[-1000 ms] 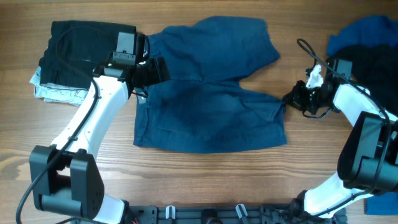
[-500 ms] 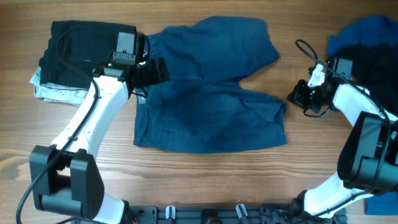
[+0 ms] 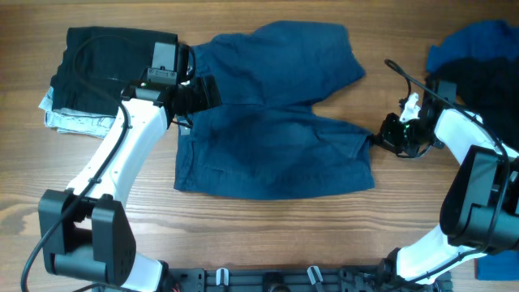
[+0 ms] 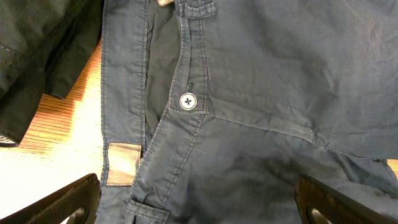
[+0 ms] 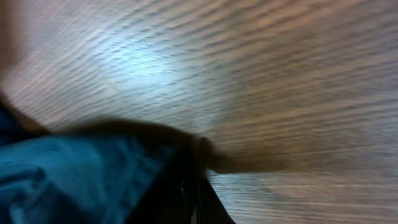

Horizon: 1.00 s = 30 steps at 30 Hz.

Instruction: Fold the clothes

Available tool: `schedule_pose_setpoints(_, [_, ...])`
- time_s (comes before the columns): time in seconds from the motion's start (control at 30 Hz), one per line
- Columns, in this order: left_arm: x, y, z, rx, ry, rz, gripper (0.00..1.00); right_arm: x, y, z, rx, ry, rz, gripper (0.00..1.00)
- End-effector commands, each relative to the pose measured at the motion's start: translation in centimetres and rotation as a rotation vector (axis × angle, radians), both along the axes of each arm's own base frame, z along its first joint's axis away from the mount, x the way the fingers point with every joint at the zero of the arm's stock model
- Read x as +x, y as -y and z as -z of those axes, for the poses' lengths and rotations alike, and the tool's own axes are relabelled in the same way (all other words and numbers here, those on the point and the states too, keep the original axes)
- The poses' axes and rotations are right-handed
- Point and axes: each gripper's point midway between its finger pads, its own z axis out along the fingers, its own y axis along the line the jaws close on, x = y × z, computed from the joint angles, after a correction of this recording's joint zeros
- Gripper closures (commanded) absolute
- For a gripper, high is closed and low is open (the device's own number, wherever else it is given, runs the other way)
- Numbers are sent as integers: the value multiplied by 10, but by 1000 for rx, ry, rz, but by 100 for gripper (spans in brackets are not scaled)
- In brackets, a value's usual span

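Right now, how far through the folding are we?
Done: a black garment lies folded on a pale patterned garment at far left. In hand: the navy shorts lie spread flat, unfolded. The left gripper hangs open over their waistband; the right gripper is shut at a leg hem, grip on cloth unclear. Left: folding these, then the royal blue and black heap at far right.

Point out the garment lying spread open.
The navy shorts at centre; the black garment at left is folded, the blue-and-black heap at right bunched.
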Motion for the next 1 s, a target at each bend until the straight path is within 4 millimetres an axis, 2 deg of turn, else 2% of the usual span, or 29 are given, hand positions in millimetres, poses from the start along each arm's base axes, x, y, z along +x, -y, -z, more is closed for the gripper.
schedule_pose_setpoints(0.0, [1, -4, -3, 15, 7, -4, 0, 11, -12, -5, 76, 35, -6, 96])
schedule_pose_setpoints(0.27, [0, -4, -2, 16, 3, -4, 0, 12, -13, -5, 78, 42, -4, 96])
schedule_pose_setpoints(0.53, [0, -4, -2, 16, 4, -4, 0, 14, -27, -4, 167, 91, -18, 96])
schedule_pose_setpoints(0.97, [0, -5, -2, 20, 4, -6, 0, 9, -29, 13, 167, 115, 12, 96])
